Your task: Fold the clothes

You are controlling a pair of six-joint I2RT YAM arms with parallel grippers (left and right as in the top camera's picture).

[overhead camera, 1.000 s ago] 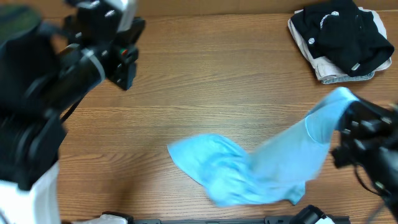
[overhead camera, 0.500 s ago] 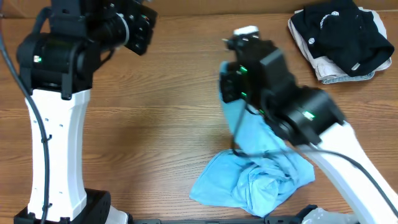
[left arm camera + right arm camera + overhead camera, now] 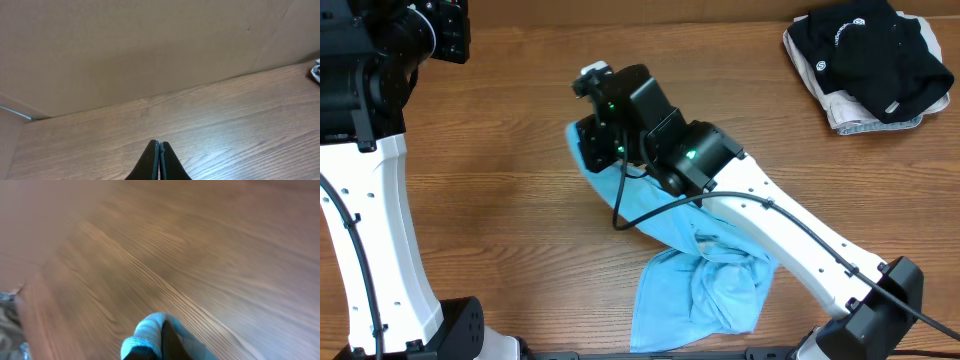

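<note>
Across the brown wooden table (image 3: 500, 220), the light sky-blue soft T-shirt (image 3: 705, 295) lies bunched at lower centre, one edge drawn up toward centre-left, likely to spread it for folding. The right gripper (image 3: 161, 339) pinches that edge. The left gripper (image 3: 159, 150), closed and empty, hangs at upper left, clear of the work.

Sky-blue T-shirt (image 3: 700, 300), black garment (image 3: 865, 45) with white round logos, brown wood-grain table (image 3: 500, 220)

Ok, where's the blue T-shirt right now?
In the overhead view the blue T-shirt lies bunched at the near edge, centre-right, one end stretched toward the middle in the right gripper; the black garment sits apart at the far right corner.
</note>
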